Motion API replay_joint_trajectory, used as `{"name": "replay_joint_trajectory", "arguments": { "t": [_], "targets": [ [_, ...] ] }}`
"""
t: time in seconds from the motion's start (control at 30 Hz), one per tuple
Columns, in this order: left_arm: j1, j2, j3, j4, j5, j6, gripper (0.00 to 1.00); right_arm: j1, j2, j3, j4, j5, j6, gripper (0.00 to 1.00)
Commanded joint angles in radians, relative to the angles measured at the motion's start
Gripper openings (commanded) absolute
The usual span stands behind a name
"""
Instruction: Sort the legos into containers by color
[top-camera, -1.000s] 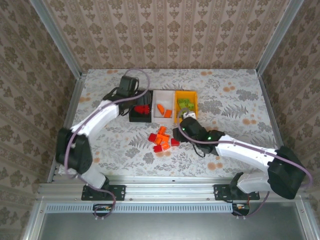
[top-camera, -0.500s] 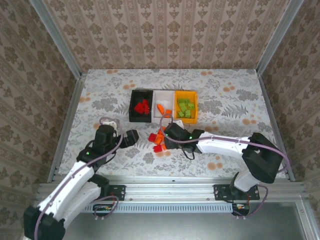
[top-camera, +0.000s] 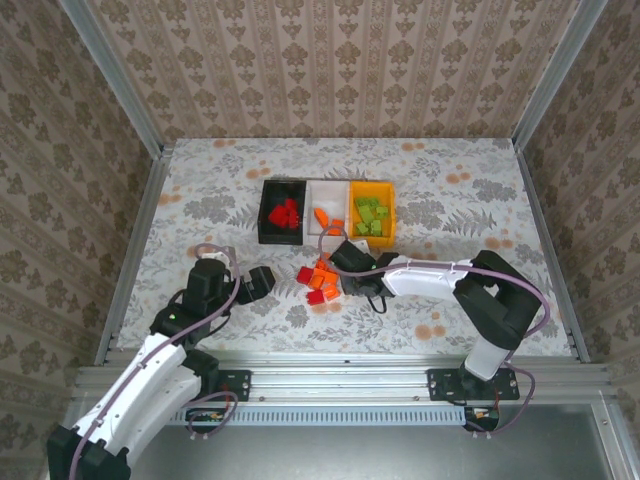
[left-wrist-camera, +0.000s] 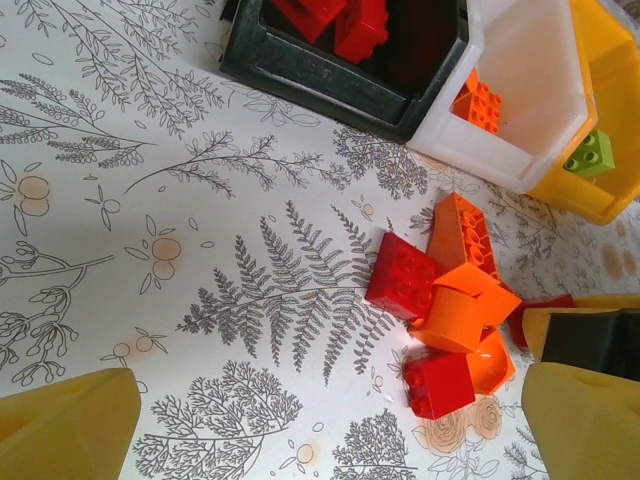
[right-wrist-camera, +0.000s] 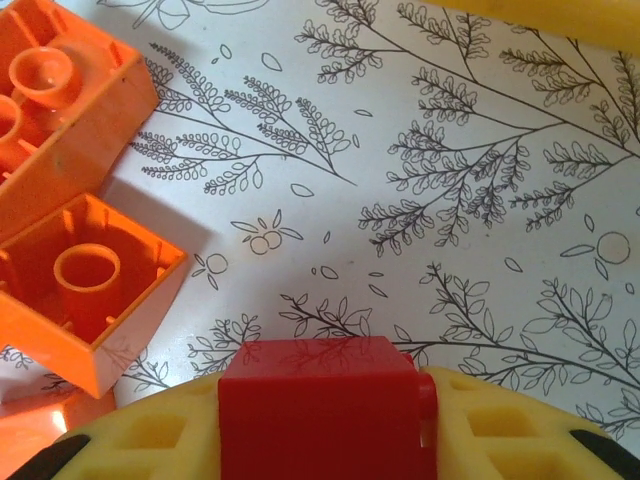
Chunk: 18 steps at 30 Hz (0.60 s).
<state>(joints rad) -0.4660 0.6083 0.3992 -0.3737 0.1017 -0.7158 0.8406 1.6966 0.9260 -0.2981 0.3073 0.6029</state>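
red plastic is showing between the yellow pads (right-wrist-camera: 150, 432) of the right gripper (top-camera: 338, 262), which is pinching one red brick (right-wrist-camera: 328, 410) at the right edge of the loose pile (top-camera: 320, 283), low over the table (right-wrist-camera: 450, 200). this is looking like a pick meant for the black bin (top-camera: 280, 238), where red legos (top-camera: 286, 213) are lying. orange pieces (top-camera: 322, 217) are lying in the white bin (top-camera: 325, 195) and green ones (top-camera: 371, 215) in the orange-yellow bin (top-camera: 391, 212), each colour getting its own bin. the left gripper (top-camera: 260, 281) is hovering just left of the pile, jaws spread wide and holding nothing, likely leaving room for the other arm. bare table is lying between pile and bins, so a lift and carry is looking free, though the black bin's near wall is needing clearing. two orange bricks (right-wrist-camera: 80, 300) are sitting close beside the held brick and could be getting nudged.
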Motion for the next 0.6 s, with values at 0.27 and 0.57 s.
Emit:
{"name": "replay_joint_trajectory", "arguments": {
  "t": [0.27, 0.57],
  "targets": [
    [0.02, -0.024, -0.1, 0.061, -0.054, -0.093, 1.0, 0.012, 0.055, 0.405, -0.143, 0.013, -0.197, 0.33],
    [0.139, 0.004, -0.118, 0.106, 0.033, -0.15, 1.0, -0.001, 0.526, 0.983, -0.23, 0.078, -0.413, 0.35]
  ]
}}
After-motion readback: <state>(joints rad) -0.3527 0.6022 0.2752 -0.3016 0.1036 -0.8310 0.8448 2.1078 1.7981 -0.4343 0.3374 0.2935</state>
